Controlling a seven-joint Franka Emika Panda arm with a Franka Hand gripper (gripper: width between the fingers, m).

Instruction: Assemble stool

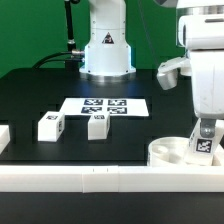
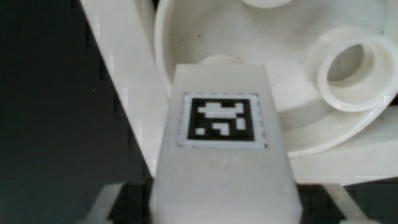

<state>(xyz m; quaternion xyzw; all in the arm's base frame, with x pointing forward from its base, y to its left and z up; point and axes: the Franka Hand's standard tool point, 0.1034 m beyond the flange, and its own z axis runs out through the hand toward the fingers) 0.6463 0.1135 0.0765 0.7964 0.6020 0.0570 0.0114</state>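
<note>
Black tabletop [image 1: 30, 100]; gripper [image 1: 204, 130] jaws pinching white blocky tagged plastic leg [image 2: 219, 140] over white round ring-rimmed plastic seat [image 1: 172, 153]. Leg likely light, rigid, slick; hold by flat sides.

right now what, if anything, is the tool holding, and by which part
The tool pinches a short blocky white plastic tagged leg at its upper end, over the round white seat.

The round white seat [image 1: 170, 153] lies flat, a tagged leg [image 1: 203, 144] upright above it. The second leg [image 1: 51, 126] and third leg [image 1: 97, 125] sit well apart from it, side by side.
</note>
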